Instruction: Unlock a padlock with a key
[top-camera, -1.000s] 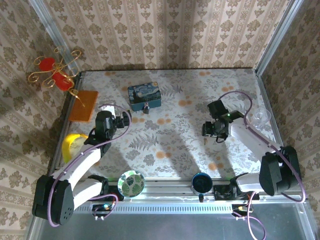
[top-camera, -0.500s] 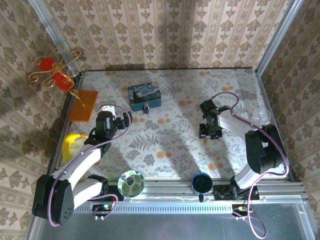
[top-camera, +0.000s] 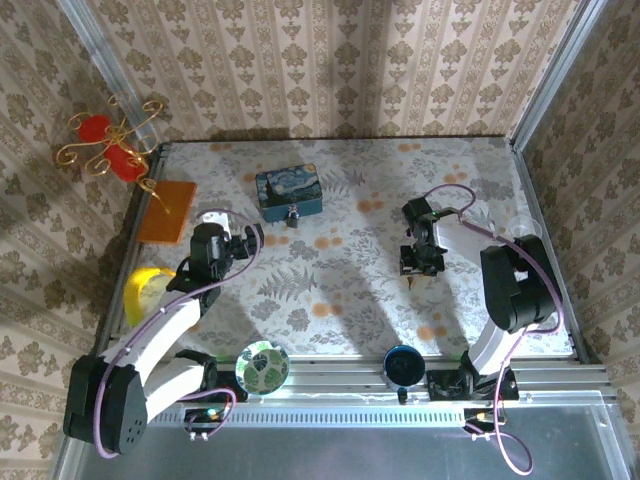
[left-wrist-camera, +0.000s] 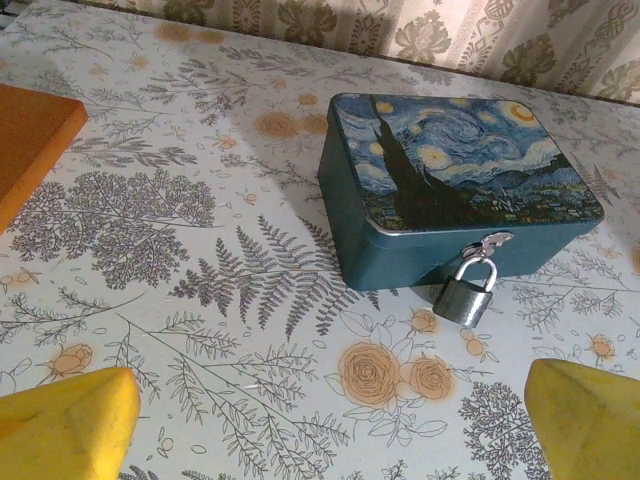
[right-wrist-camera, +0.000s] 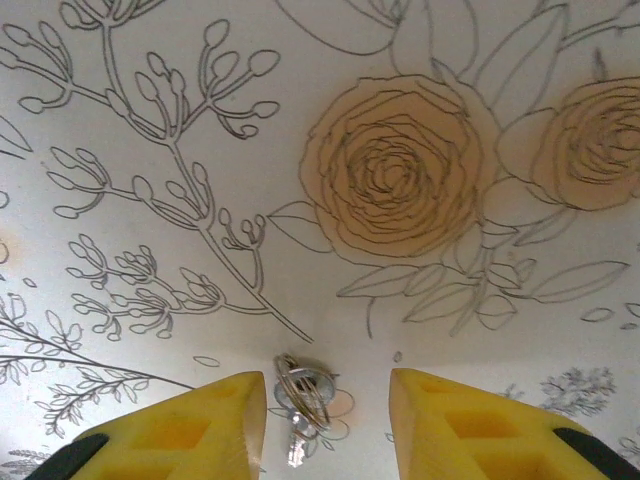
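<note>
Since a second ago the right arm has drawn in and folded up steeply. It has carried the right pincer (right-wrist-camera: 327, 392) a little leftward over the bench (right-wrist-camera: 150, 250), with its jaws narrower than before. From above, the key (right-wrist-camera: 299, 402) shows as a small sliver just below the pincer. In the right wrist view it lies flat on the bench with its ring, and its blade is blurred and hard to follow near the bottom edge. The two yellow fingers (right-wrist-camera: 190, 430) stand either side of it, partly open, with a gap on each side and nothing gripped. Well apart to the left, the left pincer (left-wrist-camera: 330, 420) is spread wide and empty, its yellow fingertips cut off at the bottom corners of the left wrist view. Beyond it the padlock (left-wrist-camera: 466, 296) hangs, shackle closed, from the hasp at the front of the blue tin (left-wrist-camera: 400, 240).
</note>
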